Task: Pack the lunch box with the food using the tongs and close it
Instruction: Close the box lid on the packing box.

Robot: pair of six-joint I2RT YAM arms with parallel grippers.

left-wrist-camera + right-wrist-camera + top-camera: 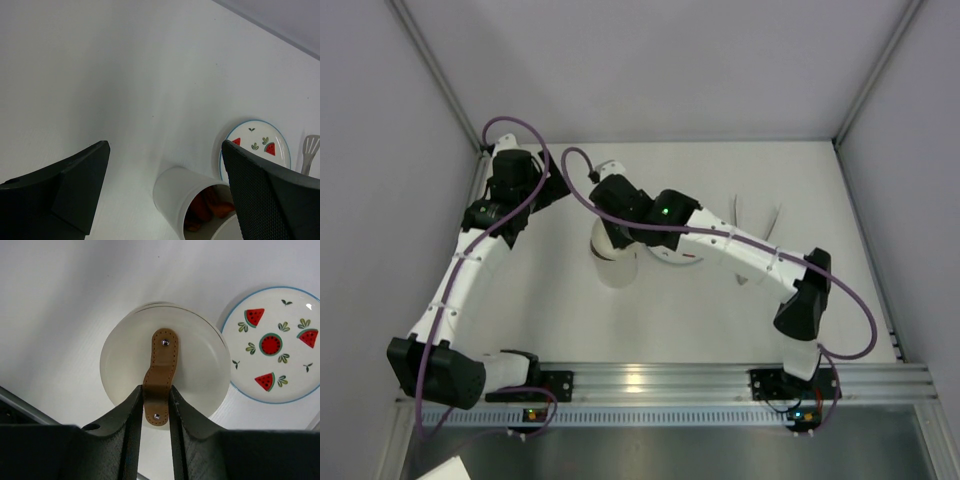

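Two hands: right hand (156, 390) is pinching the brown strap (161, 365) on the lid (205, 365), maybe over the lunch box (172, 192); left hand (164, 150), at ten o'clock, is gaping wide.

Fig.: I see the white cylindrical lunch box (175, 197) upright, orange strip food (212, 207) inside; its round white lid (200, 360), brown strap uppermost, over the mouth; silver-grey metal tongs (310, 149) lying apart.
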